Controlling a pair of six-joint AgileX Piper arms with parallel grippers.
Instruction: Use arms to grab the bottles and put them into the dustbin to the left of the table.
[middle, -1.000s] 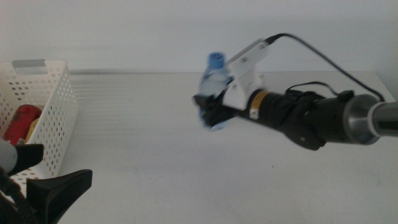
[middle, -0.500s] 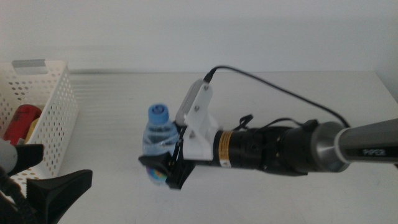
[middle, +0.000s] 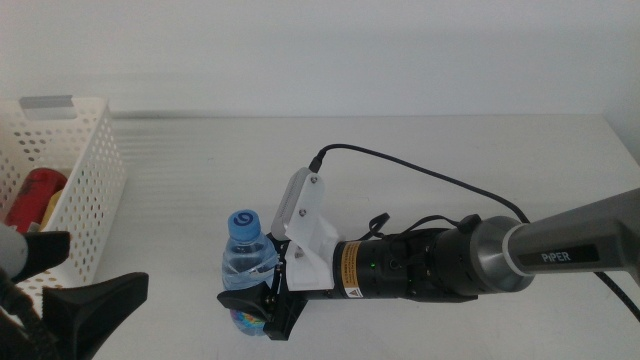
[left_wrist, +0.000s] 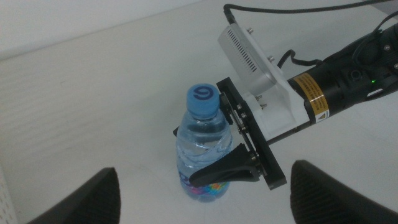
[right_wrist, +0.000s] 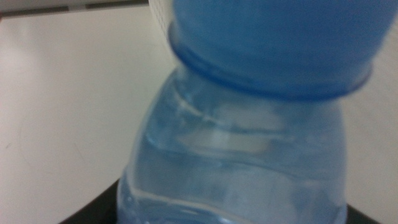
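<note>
Here, in the middle view, the right arm reaches in from the right across the white table, and its right gripper is clamped around the lower body of a small clear water bottle. The bottle stands nearly upright near the front of the table, its long axis vertical and its blue cap pointing up toward the camera. The white perforated dustbin sits at the left edge, well apart from the bottle, with a red soda can lying inside it. The left gripper waits at the bottom left corner, its jaws spread wide with nothing between them.

From the left wrist view, the water bottle stands on the table with its cap uppermost, pinched low on its body by the right gripper.

In the right wrist view, the bottle fills the frame, neck and cap above its clear shoulder.
</note>
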